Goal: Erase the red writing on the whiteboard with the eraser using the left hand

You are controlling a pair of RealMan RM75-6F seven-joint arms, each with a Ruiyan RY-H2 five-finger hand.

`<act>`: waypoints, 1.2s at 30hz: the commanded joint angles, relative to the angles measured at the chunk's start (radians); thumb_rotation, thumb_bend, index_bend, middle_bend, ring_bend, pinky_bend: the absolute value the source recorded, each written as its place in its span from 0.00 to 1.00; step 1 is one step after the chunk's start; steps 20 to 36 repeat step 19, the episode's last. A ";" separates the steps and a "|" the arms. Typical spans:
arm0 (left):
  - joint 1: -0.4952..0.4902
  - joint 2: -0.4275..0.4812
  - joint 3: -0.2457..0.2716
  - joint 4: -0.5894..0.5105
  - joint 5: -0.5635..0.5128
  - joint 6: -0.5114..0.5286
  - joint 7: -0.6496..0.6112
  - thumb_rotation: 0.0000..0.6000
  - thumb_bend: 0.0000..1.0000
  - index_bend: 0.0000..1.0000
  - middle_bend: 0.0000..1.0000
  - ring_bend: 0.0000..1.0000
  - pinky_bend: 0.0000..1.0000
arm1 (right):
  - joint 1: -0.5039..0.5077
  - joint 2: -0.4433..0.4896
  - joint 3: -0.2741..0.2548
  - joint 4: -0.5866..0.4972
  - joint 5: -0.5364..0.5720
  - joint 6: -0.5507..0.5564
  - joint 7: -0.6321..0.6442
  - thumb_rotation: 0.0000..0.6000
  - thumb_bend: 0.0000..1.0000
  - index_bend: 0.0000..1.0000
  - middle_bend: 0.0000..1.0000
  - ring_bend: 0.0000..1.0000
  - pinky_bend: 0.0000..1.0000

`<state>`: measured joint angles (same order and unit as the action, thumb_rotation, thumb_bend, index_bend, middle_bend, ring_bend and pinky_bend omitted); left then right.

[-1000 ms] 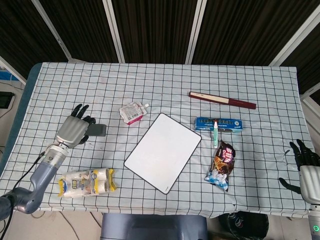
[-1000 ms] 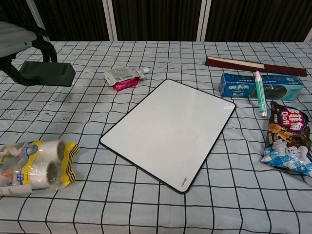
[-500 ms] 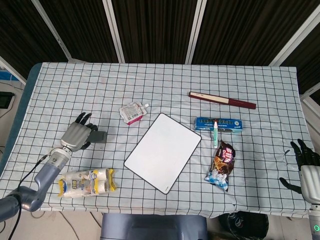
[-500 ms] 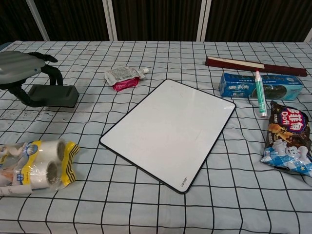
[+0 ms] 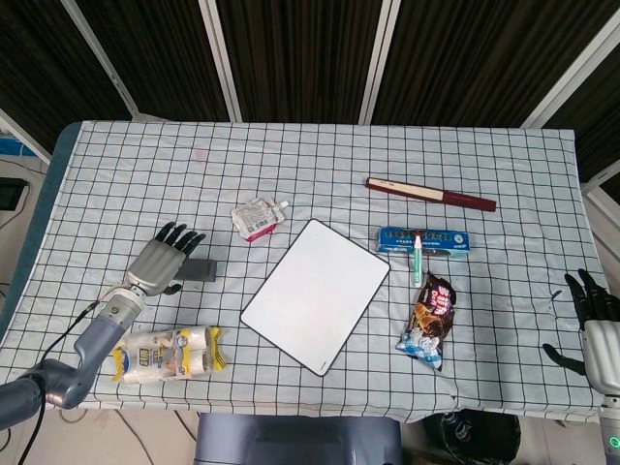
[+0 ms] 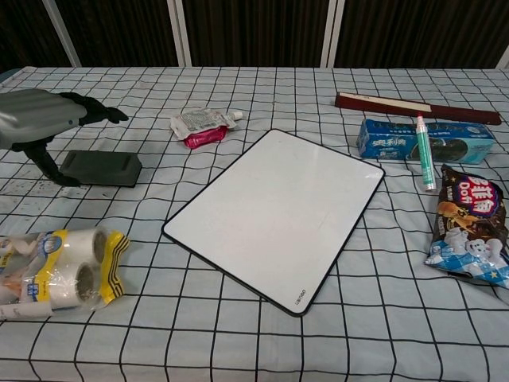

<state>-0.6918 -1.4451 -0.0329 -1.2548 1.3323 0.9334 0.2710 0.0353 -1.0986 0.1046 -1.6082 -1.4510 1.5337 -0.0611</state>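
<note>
The dark grey eraser [image 5: 199, 269] [image 6: 102, 168] lies flat on the checked cloth, left of the whiteboard [image 5: 315, 295] [image 6: 274, 211]. The board's white face shows no red writing in either view. My left hand [image 5: 160, 260] [image 6: 44, 119] hovers over the eraser's left end with its fingers stretched out above it and the thumb pointing down beside it, holding nothing. My right hand [image 5: 596, 325] hovers above the table's near right corner, fingers spread and empty; the chest view does not show it.
A pack of tape rolls [image 5: 165, 352] [image 6: 56, 267] lies near the front left edge. A pink pouch [image 5: 259, 217] sits behind the board. To the right lie a blue box [image 5: 423, 240], a green marker [image 5: 418, 257], a snack bag [image 5: 431, 320] and a dark red stick [image 5: 431, 194].
The left hand carried the eraser rightward and nearer, set it on the cloth and spread its fingers off it. The right hand stayed put.
</note>
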 commanded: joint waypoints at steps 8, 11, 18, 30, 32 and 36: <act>0.167 0.298 0.007 -0.486 0.037 0.332 0.217 1.00 0.14 0.00 0.06 0.00 0.05 | -0.001 0.000 0.000 -0.001 -0.003 0.003 -0.002 1.00 0.08 0.00 0.02 0.14 0.19; 0.232 0.368 0.045 -0.582 0.085 0.414 0.238 1.00 0.14 0.00 0.05 0.00 0.05 | 0.000 -0.001 -0.001 -0.002 -0.006 0.004 -0.005 1.00 0.07 0.00 0.02 0.14 0.19; 0.380 0.429 0.127 -0.582 0.202 0.573 0.131 1.00 0.14 0.00 0.00 0.00 0.05 | -0.002 -0.001 -0.003 -0.003 -0.016 0.013 -0.006 1.00 0.08 0.00 0.02 0.14 0.19; 0.399 0.431 0.136 -0.567 0.211 0.588 0.105 1.00 0.14 0.00 0.00 0.00 0.05 | -0.002 -0.002 -0.003 -0.003 -0.016 0.013 -0.005 1.00 0.08 0.00 0.02 0.14 0.19; 0.399 0.431 0.136 -0.567 0.211 0.588 0.105 1.00 0.14 0.00 0.00 0.00 0.05 | -0.002 -0.002 -0.003 -0.003 -0.016 0.013 -0.005 1.00 0.08 0.00 0.02 0.14 0.19; 0.399 0.431 0.136 -0.567 0.211 0.588 0.105 1.00 0.14 0.00 0.00 0.00 0.05 | -0.002 -0.002 -0.003 -0.003 -0.016 0.013 -0.005 1.00 0.08 0.00 0.02 0.14 0.19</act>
